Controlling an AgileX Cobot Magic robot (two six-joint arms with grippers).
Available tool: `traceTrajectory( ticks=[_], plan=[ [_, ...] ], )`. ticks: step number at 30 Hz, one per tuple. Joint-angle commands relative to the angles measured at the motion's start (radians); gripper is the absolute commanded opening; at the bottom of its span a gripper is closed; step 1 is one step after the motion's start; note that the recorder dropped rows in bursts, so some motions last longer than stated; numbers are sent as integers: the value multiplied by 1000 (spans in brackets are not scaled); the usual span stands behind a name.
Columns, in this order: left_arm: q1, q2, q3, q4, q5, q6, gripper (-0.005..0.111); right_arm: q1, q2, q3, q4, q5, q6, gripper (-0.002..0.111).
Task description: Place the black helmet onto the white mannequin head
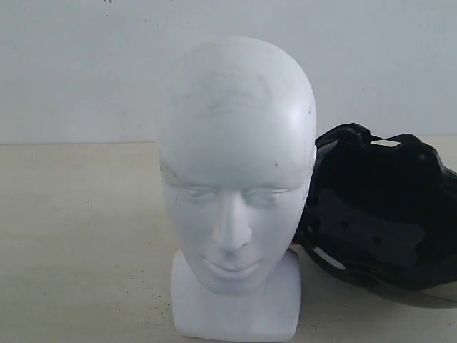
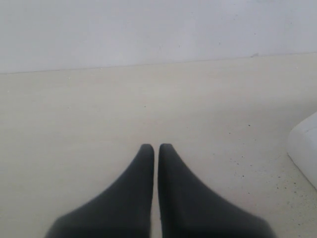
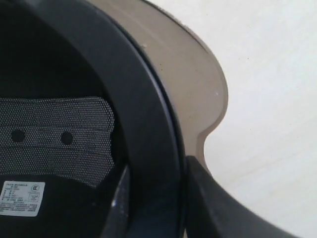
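Note:
The white mannequin head [image 1: 235, 193] stands upright at the middle front of the table, facing the camera. Just right of it lies the black helmet [image 1: 378, 207], tipped so its padded inside shows. In the right wrist view the helmet's rim [image 3: 148, 124] runs between my right gripper's [image 3: 156, 188] two fingers, one inside the shell and one outside against the brown visor [image 3: 193, 84]; the gripper is shut on that rim. My left gripper [image 2: 156, 148] hangs over bare table with its fingertips almost touching and nothing between them. The white base corner [image 2: 304, 148] of the head shows at that view's edge.
A pale wall [image 1: 86, 64] rises behind the beige table [image 1: 78, 236]. Inside the helmet are a mesh pad [image 3: 54, 134] and a white label [image 3: 22, 198]. Neither arm shows in the exterior view.

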Motion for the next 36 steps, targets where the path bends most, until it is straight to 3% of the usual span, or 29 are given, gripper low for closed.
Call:
traceTrajectory(
  ticks=[1,3,6,7,14,16,21,25,28,30,32,34,36],
  plan=[
    [-7,-2,4,-12,1,2,4,-1,-3,6,-13,-21,-5,2],
    [-7,-2,4,-12,1,2,4,-1,-3,6,-13,-21,-10,9],
    [-7,-2,4,-12,1,2,4,-1,-3,6,-13,-21,-18,46],
    [-7,-2,4,-12,1,2,4,-1,-3,6,-13,-21,-18,50],
    [-7,-2,4,-12,1,2,4,-1,-143,2,-18,7,-21,51],
    [-7,-2,4,-12,1,2,4,-1,-220,-32,-37,86,-84,51],
    [-7,-2,4,-12,1,2,4,-1,-300,-202,172,336,-826,50],
    [-7,-2,4,-12,1,2,4,-1,-286,-289,358,439,-1251,33],
    [-7,-2,4,-12,1,2,4,-1,-276,-314,457,461,-1400,22],
    [-7,-2,4,-12,1,2,4,-1,-268,-314,504,472,-1405,27],
    [-7,-2,4,-12,1,2,4,13,-254,-314,511,515,-1410,41],
    [-7,-2,4,-12,1,2,4,57,-232,-314,495,556,-1417,58],
    [-7,-2,4,-12,1,2,4,122,-213,-314,457,579,-1458,64]
  ],
)
